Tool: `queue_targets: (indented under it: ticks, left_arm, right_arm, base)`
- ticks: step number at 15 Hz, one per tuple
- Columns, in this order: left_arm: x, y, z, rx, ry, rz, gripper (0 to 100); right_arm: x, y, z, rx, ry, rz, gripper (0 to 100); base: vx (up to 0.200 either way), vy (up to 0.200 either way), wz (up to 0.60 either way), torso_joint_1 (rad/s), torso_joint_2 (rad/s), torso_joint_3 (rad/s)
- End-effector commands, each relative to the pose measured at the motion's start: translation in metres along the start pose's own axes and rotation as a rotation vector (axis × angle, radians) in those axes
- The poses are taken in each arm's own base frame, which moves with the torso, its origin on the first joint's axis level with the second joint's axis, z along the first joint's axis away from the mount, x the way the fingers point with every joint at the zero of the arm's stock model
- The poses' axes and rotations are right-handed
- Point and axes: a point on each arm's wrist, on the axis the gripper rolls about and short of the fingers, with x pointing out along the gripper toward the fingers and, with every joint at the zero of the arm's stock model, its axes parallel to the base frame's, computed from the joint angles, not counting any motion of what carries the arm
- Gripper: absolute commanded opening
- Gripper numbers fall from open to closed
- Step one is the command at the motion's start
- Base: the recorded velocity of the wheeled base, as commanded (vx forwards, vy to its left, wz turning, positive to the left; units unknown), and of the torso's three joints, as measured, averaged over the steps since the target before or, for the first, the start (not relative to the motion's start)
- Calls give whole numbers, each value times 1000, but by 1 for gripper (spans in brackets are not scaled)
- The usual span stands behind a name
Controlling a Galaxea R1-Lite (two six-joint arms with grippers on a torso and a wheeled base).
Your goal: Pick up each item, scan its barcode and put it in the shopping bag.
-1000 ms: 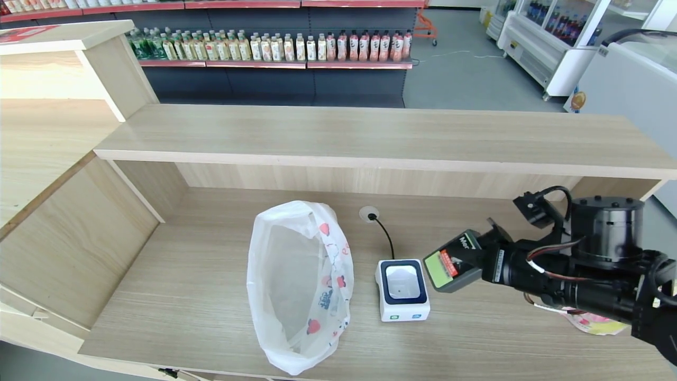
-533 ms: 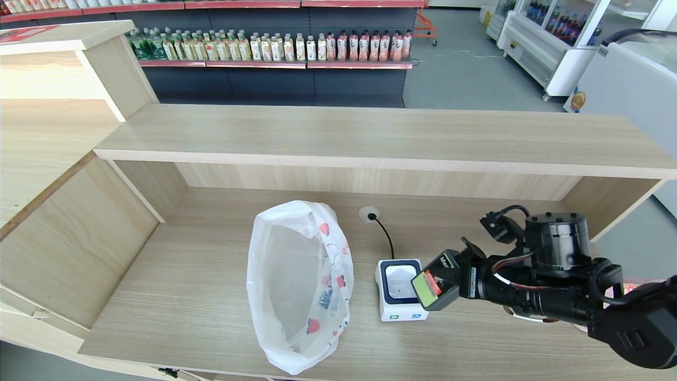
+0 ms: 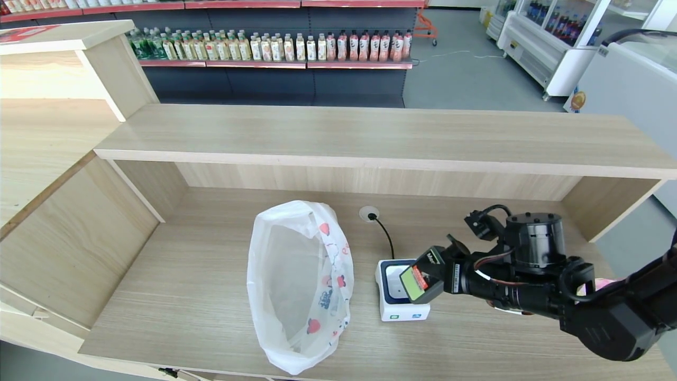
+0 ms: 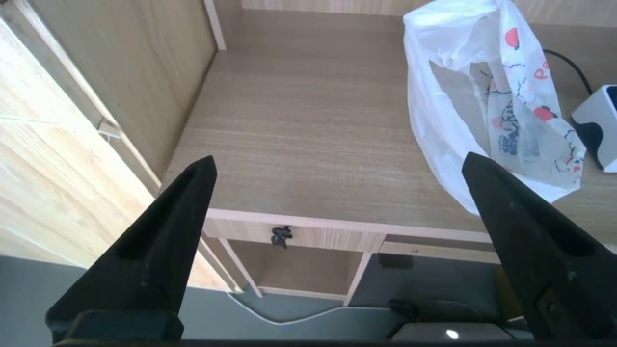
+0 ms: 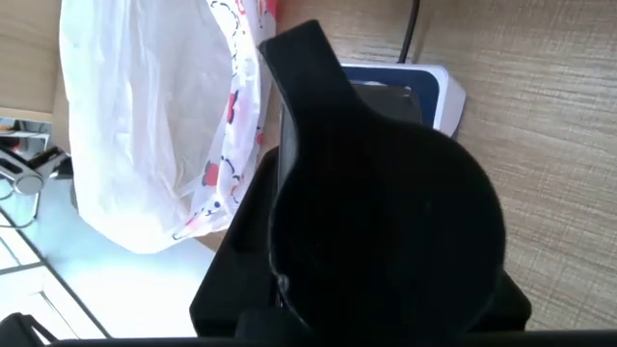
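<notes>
Right gripper point(image 3: 429, 275) is clenching a small dark box point(image 3: 414, 282) with a green face | box is hovering tilted just above the scanner point(image 3: 403, 313), beside the shopping bag point(image 3: 296, 280) standing open on the counter point(image 3: 174, 296) | left gripper point(image 4: 337, 255) is hanging released, fingers wide apart, near the counter's front edge

bottled drinks point(image 3: 275, 47) line a shelf point(image 3: 254, 64) behind the wooden counter point(image 3: 370, 132).
</notes>
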Motion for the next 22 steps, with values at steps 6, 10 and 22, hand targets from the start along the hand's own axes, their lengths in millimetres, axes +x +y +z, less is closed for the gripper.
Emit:
queue_targets:
  ticks: [6,10,22]
  left_arm:
    - [0,0,0,0,0,0,100]
    - [0,0,0,0,0,0,100]
    - [0,0,0,0,0,0,100]
  right_arm:
    - [31,3,-2,-9,23,24,0]
    - [42,7,-6,-16,37,37,0]
    - [40,10,2,-36,-8,53,0]
  base:
    - [0,0,0,0,0,0]
    - [0,0,0,0,0,0]
    - [0,0,0,0,0,0]
